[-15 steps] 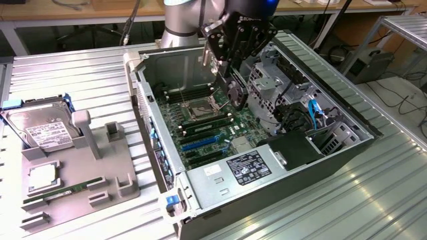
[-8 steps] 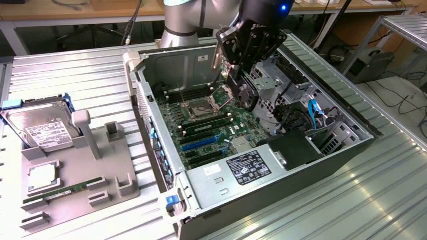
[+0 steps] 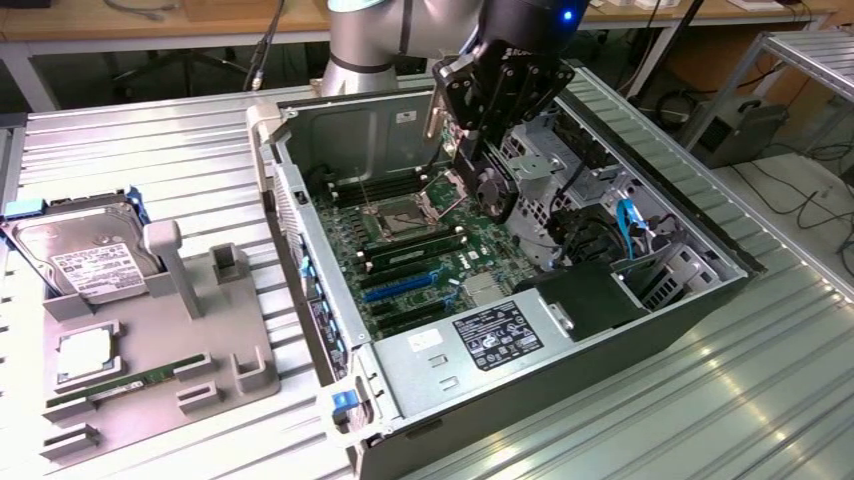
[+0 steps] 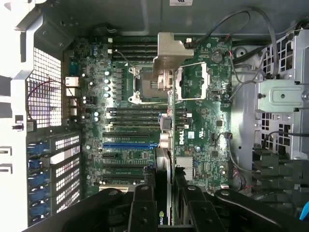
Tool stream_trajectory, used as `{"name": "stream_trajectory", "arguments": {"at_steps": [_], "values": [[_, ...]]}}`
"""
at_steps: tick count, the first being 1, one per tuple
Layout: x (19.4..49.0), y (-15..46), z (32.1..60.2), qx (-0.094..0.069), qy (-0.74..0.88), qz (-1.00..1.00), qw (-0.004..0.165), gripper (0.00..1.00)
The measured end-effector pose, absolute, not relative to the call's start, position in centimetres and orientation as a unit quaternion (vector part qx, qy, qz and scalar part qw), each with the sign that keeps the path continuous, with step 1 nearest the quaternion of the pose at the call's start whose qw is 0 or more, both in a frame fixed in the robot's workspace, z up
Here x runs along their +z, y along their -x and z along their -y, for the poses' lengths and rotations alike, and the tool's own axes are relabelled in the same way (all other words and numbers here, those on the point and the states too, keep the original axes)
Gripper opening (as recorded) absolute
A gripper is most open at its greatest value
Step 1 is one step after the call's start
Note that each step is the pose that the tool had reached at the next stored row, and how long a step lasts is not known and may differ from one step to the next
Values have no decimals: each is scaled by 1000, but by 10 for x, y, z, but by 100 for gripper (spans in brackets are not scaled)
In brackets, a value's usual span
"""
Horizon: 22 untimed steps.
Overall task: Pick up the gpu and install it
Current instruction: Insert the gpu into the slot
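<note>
Claw holding the graphics card over the open computer case

In the upper middle of the exterior view, the claw [image 3: 470,150] is clenched on the graphics card [image 3: 489,188]. The card hangs on edge above the green motherboard [image 3: 427,265] inside the computer case [image 3: 641,330], near the drive cage and not yet seated in a slot. The wrist view shows the card edge-on between the black fingers [image 4: 145,203], with its silver bracket [image 4: 170,50] at the far end. At the exterior view's left, a gray holder [image 3: 200,330] on the ribbed metal counter [image 3: 160,150] carries a hard drive [image 3: 80,255] and a memory stick [image 3: 127,385].
</note>
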<state>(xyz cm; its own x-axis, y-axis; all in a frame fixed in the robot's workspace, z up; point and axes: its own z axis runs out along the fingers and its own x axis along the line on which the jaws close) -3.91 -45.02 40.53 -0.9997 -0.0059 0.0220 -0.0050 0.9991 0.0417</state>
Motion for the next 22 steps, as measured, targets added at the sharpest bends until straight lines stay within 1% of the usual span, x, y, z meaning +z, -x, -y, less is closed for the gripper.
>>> {"name": "stream_trajectory", "arguments": {"at_steps": [9, 17, 22], "values": [[405, 39, 450, -21, -5, 1000, 10, 26], [403, 39, 450, -20, -93, 995, 10, 26], [401, 39, 450, -19, -175, 984, 9, 26]]}}
